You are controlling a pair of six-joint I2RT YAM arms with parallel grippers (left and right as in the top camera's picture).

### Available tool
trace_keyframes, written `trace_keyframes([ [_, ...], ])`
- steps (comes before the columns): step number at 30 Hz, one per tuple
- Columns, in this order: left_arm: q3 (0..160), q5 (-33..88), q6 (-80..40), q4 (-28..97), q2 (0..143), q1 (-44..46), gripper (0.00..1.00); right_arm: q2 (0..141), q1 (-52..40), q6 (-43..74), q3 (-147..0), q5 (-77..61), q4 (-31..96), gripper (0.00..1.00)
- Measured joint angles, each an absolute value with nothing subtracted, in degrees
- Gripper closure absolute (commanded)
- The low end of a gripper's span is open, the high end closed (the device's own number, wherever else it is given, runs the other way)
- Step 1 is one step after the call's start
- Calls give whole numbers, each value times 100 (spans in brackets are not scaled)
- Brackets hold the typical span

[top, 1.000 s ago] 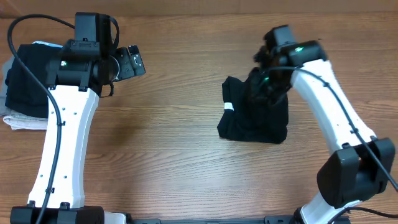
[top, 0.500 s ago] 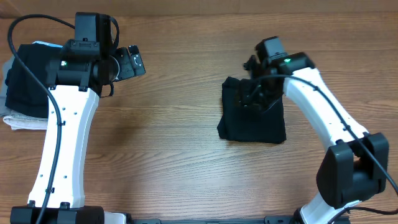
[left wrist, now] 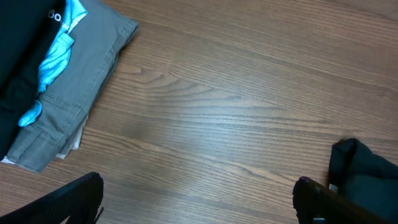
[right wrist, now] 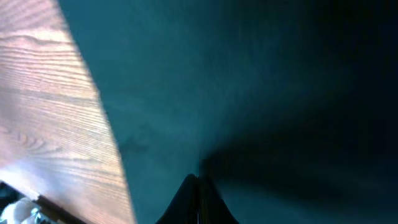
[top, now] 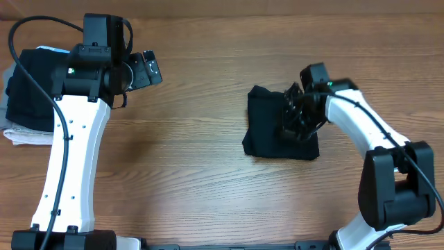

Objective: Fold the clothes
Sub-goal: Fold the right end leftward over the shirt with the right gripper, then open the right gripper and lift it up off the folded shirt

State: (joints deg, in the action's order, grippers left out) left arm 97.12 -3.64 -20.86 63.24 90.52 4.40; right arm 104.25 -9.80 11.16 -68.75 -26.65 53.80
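One brown, wood-grain desk (top: 194, 173) fills nearly all of the overhead view, its grain running from the left edge to the right edge, its surface matt and evenly lit. Only a plain brown strip shows beyond its far edge.

The black T-shirt (top: 267, 135) lies folded into a rough, compact square right of the desk's middle, nearer the far edge than the near one. Its near-left corner juts out a little.

The right hand (top: 291, 127) is down on the right part of the shirt. In the right wrist view its fingers (right wrist: 200, 186) stand together, tips against dark fabric that covers nearly the whole view, with a strip of bare desk at the left. Whether any cloth is pinched between them cannot be told.

The left hand (top: 147, 69) hangs over bare desk near the far-left corner, well apart from the shirt, fingers spread wide with nothing between them.

At the left edge sits a pile of clothing: a dark garment (top: 31, 90) on top of a grey-beige garment (left wrist: 87, 87), with a light blue garment (left wrist: 55, 62) showing between them.

Both white arms rise from bases at the near edge, and a black cable (top: 41, 24) loops over the left one.
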Motion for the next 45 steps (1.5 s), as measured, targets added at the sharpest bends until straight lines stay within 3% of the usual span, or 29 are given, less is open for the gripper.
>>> trace_keyframes([
  [6, 9712, -364, -2086, 6324, 9052, 440, 0, 10425, -978, 1256, -6388, -3094, 5107, 96],
  [13, 9712, -364, -2086, 6324, 9052, 440, 0, 10418, -978, 1221, -7249, -3760, 5054, 96],
  [34, 9712, -364, -2086, 6324, 9052, 440, 0, 10947, -1284, 1562, -7269, -3006, 3402, 83],
  [41, 9712, -364, -2086, 6326, 9052, 440, 0, 10978, -1116, 1594, -7540, -3275, 4086, 53],
  [44, 9712, -362, -2084, 6326, 9052, 440, 0, 10940, -873, 1588, -8145, -3402, 4965, 30],
  [45, 9712, -364, -2084, 6324, 9052, 440, 0, 10890, -781, 1533, -8385, -3422, 5275, 18],
])
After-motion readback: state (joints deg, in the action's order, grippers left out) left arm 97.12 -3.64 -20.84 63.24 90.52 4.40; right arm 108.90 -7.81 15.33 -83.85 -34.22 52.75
